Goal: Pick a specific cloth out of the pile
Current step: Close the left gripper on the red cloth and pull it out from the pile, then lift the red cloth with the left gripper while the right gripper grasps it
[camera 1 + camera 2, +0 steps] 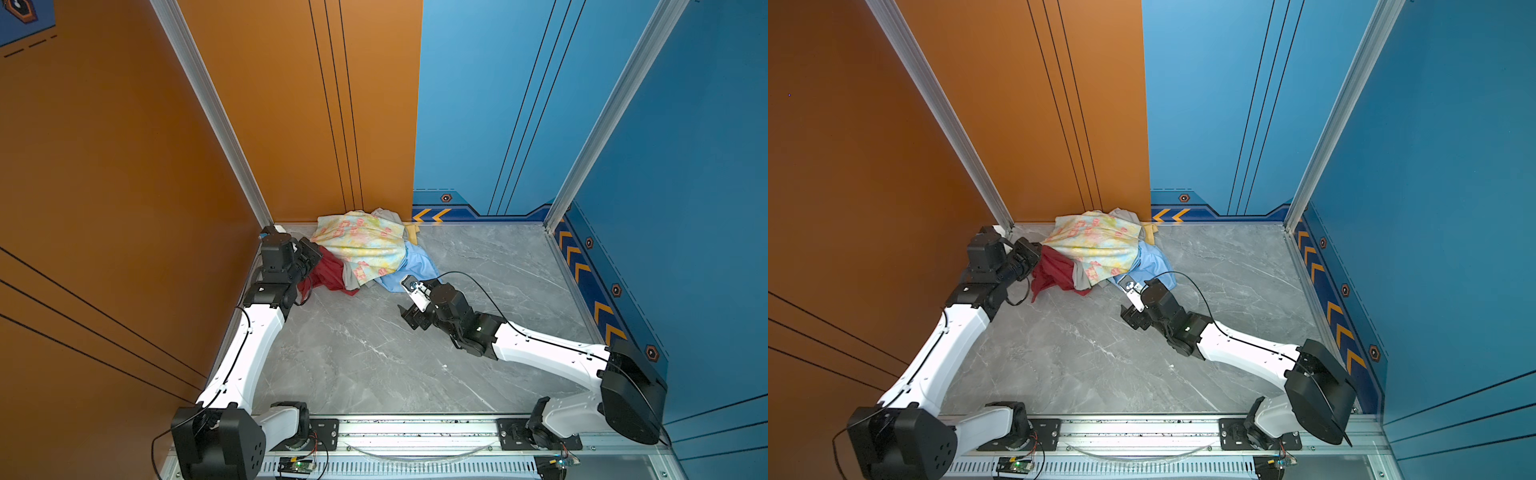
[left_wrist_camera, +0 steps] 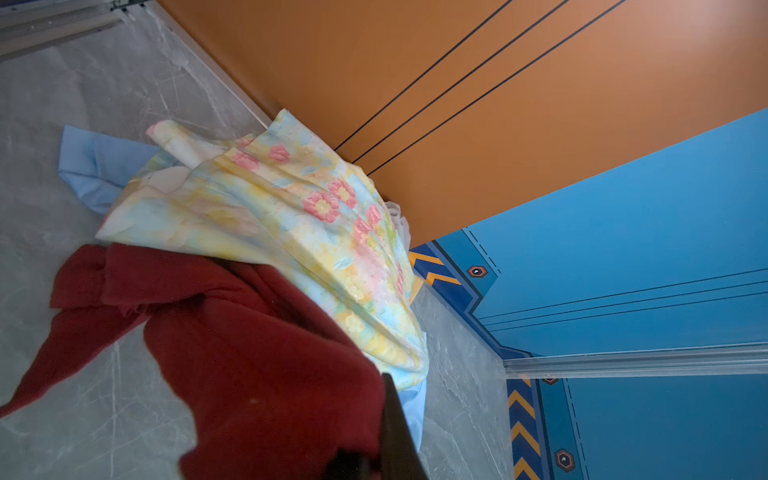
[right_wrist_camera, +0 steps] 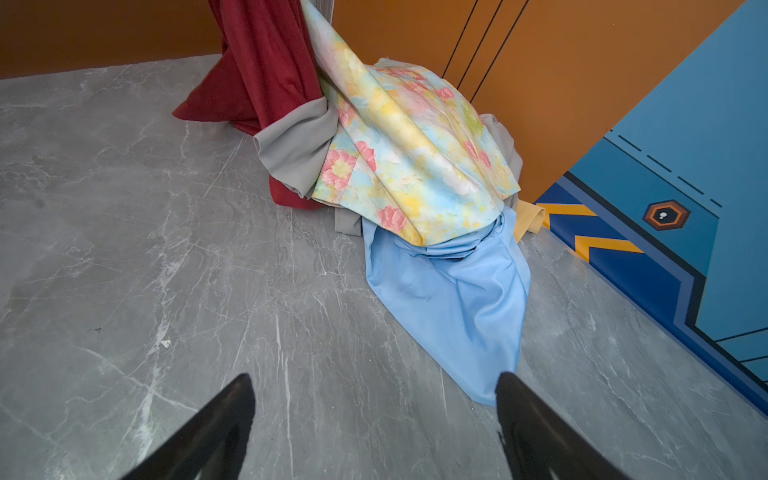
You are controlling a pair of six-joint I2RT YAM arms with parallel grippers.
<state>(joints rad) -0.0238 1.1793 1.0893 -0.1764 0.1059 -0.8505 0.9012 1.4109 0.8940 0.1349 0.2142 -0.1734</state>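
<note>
Locate the plain dark red, soft fabric cloth point(image 1: 328, 277) at the left-arm flank of the pale yellow floral-print cloth with pink flowers point(image 1: 361, 249), the reference for every position below. Read the left hand point(image 1: 316, 258) as clamped shut on the dark red cloth, just beside the floral cloth's edge, red fabric bunched against the one dark finger point(image 2: 395, 428) visible in the left wrist view. Take the long axis from the right wrist view: a gathered red column, taut, running from the grey marble-pattern counter point(image 3: 124, 249) up toward the left hand, lower end wrapped by a grey-beige piece point(image 3: 295, 145) and tucked under the floral cloth's edge. Note the look: uniform deep red, no print, soft deep folds, one loose tail flat on the counter, pointing away from the floral cloth. Find the right hand point(image 3: 375, 380) off the opposite flank of the floral cloth, jaws spread wide, empty, low over bare counter, near the tip of the light blue cloth point(image 3: 453, 299) spilling from beneath the floral cloth. Judged step: extraction from the pile point(image 1: 1100, 245), grip made, release not yet complete. Pull straight away from the floral cloth along the red column's axis. Expect drag on the grey-beige piece and the floral cloth; if needed, pin both with the right hand.
</note>
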